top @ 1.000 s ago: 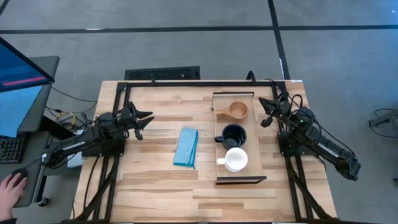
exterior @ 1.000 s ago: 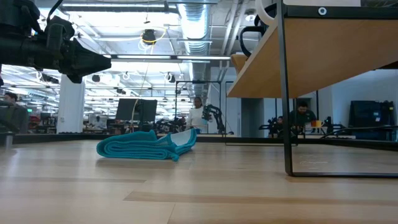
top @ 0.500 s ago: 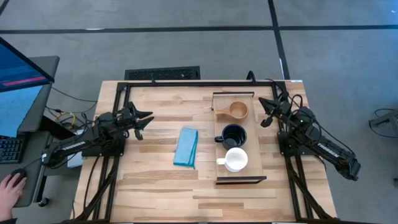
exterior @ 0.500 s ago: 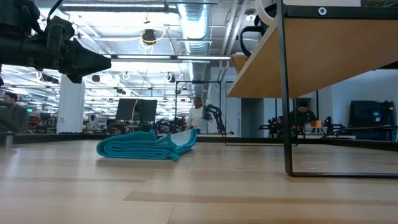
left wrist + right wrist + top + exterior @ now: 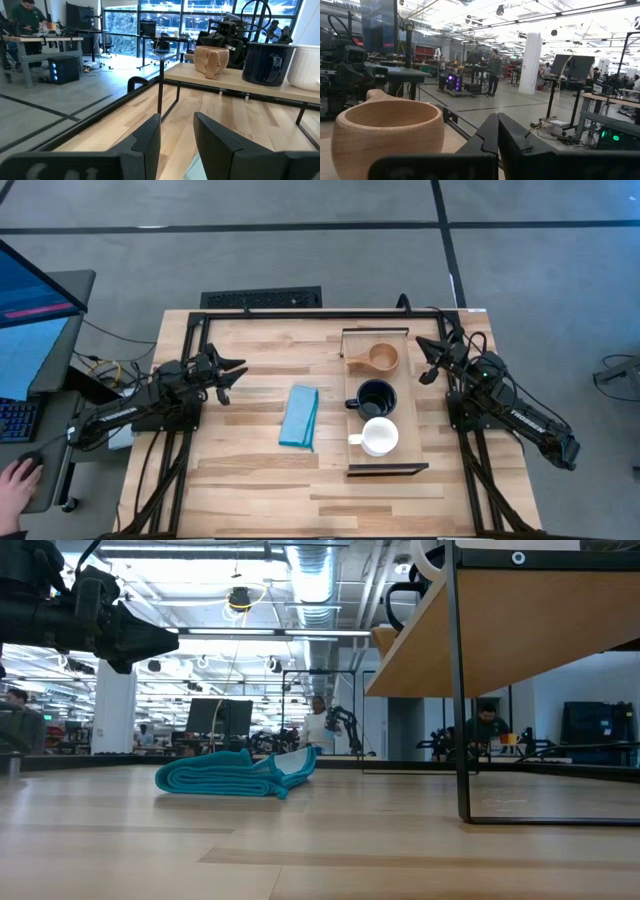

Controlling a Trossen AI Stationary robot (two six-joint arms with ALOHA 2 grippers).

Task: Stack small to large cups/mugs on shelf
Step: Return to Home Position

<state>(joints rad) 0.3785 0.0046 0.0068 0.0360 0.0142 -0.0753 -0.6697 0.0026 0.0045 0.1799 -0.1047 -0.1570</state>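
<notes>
In the low view the shelf [image 5: 520, 630] runs off the frame, its board hiding nearly everything standing on it. The left wrist view crops the white mug [image 5: 306, 67] at 1 end of the shelf.

The shelf [image 5: 412, 410] is pale wood with black end brackets. On it, the wooden cup [image 5: 381, 359] is light brown with visible grain, the navy mug [image 5: 376, 397] is dark navy, near black, and the white mug [image 5: 380, 436] is plain white. The cloth [image 5: 300, 416] is plain teal-blue. The bench [image 5: 250, 470] is light wood in slats of varying tone, with a black frame. The left end effector [image 5: 232, 373] and right end effector [image 5: 428, 360] are black. The floor [image 5: 300, 260] is grey, crossed by dark lines.
</notes>
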